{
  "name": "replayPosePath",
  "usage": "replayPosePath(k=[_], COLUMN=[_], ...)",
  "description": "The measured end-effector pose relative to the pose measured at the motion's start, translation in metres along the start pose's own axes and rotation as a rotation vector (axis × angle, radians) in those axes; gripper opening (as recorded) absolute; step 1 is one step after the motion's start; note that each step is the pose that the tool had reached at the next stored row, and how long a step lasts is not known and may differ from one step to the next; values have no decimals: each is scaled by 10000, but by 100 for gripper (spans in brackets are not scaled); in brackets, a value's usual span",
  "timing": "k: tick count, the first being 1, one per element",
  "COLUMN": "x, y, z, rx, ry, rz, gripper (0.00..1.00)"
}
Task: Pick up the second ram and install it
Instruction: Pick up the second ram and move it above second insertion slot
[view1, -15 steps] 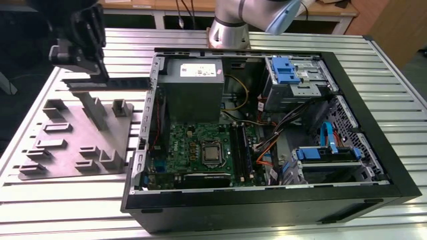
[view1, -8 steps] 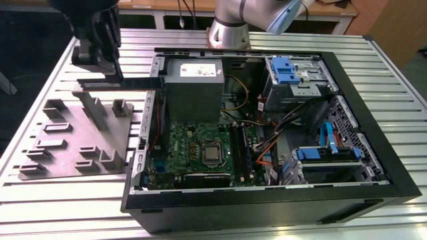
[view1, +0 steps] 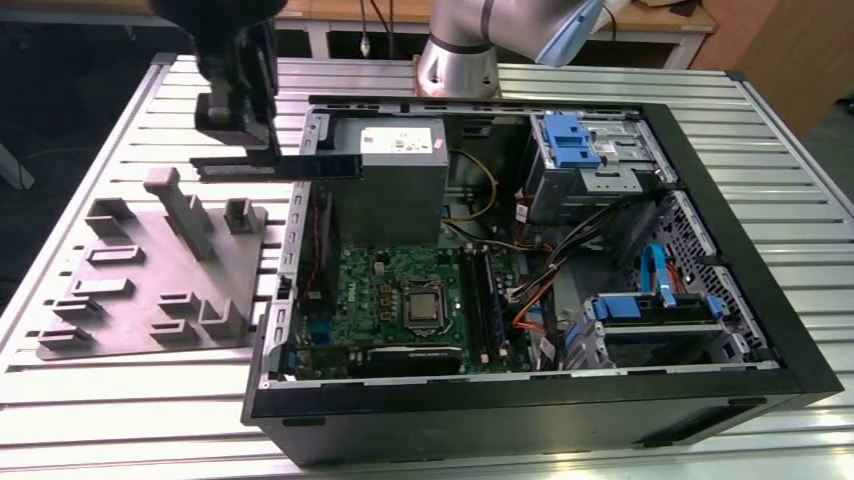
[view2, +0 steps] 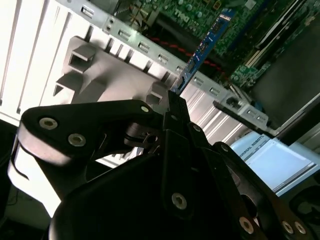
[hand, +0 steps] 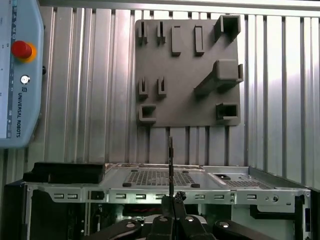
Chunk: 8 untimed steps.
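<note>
Second ram clamped in claw | over slatted metal table | by open case

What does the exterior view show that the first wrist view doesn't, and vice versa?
Exterior view: the inside of the open case, with the motherboard, power supply and blue drive brackets, plus the arm's base.
First wrist view: a teach pendant with its red stop button.
Shared: the gripper shut on the second ram, the grey fixture plate, the slatted table and the case's metal edge.
</note>
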<state>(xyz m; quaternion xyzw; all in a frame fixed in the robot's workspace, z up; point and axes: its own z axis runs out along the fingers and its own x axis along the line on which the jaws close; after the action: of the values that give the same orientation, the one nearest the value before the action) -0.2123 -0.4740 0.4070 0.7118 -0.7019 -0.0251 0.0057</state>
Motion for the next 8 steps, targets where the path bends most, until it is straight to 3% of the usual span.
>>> replayPosePath(k=[8], x=[4], y=[-285], z=[-10], rx=[0], ry=[-8], rz=[-2], gripper=[11])
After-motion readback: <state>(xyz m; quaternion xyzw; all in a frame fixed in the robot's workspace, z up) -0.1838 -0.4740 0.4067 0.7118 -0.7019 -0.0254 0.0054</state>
